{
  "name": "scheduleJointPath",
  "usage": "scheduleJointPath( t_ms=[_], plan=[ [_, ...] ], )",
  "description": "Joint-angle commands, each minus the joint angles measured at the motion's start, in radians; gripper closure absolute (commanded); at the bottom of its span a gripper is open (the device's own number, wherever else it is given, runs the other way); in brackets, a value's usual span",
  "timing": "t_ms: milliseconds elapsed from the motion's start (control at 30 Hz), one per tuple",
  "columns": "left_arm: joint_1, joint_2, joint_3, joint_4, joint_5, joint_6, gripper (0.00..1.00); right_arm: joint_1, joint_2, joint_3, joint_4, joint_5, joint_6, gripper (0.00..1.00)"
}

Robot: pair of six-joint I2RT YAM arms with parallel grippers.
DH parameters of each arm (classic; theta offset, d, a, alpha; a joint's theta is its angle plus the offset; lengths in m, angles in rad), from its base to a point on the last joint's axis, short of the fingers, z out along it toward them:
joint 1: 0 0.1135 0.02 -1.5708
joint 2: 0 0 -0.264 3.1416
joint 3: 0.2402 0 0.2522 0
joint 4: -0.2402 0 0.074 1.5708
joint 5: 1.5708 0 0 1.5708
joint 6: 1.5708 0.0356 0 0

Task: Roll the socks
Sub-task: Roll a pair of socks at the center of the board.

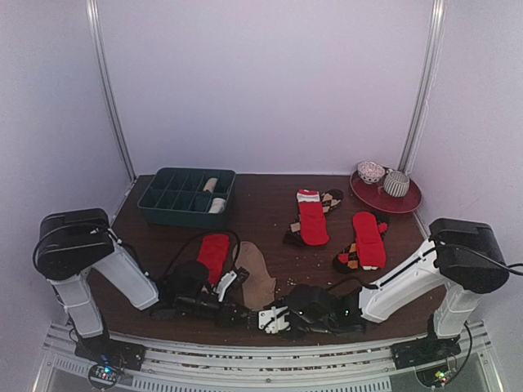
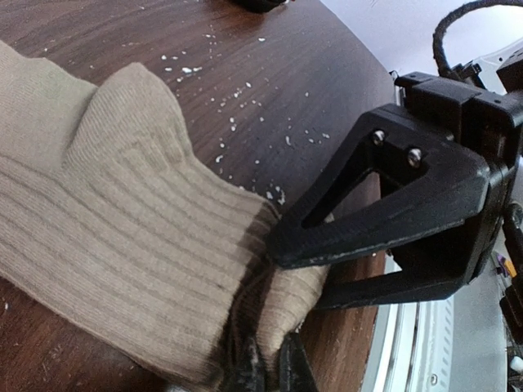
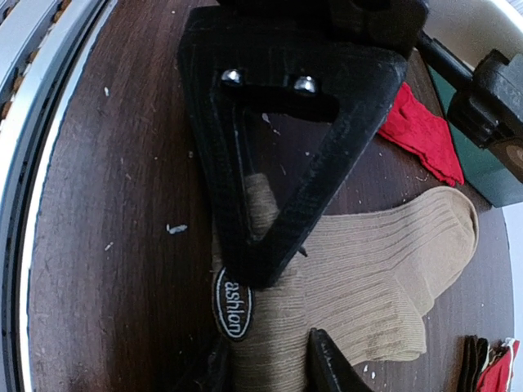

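Note:
A plain tan sock lies flat near the front edge, its ribbed cuff toward the arms. In the left wrist view my left gripper is shut on a fold of the tan sock's cuff. My right gripper meets it from the other side, and the tan cuff fills the gap between its fingers, by the oval label. Both grippers, left and right, sit close together. A red sock lies just left of the tan one. Further red socks lie on brown diamond-patterned ones.
A dark green compartment tray stands at the back left with light rolls in two cells. A red plate at the back right holds a patterned bowl and a striped cup. The table's front edge and metal rail are right behind the grippers. White crumbs dot the wood.

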Motion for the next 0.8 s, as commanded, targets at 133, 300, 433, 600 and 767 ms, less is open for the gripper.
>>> scheduleJointPath(
  t_ms=[133,300,433,600,767],
  plan=[
    [0.003,0.012,-0.054,-0.224,0.001,0.04,1.0,-0.029,0.052,0.051,-0.184,-0.045,0.12,0.87],
    [0.002,-0.1,-0.022,-0.336,-0.093,0.127,0.95,-0.061,0.015,0.076,-0.333,-0.226,0.268,0.94],
    [0.002,-0.272,-0.005,-0.42,-0.205,0.214,0.5,-0.11,0.012,0.177,-0.552,-0.436,0.381,0.94],
    [-0.021,-0.508,-0.058,-0.448,-0.349,0.288,0.36,-0.187,0.061,0.294,-0.803,-0.666,0.481,0.94],
    [-0.097,-0.644,-0.166,-0.28,-0.375,0.369,0.29,-0.281,0.127,0.369,-0.905,-0.907,0.576,0.94]
  ],
)
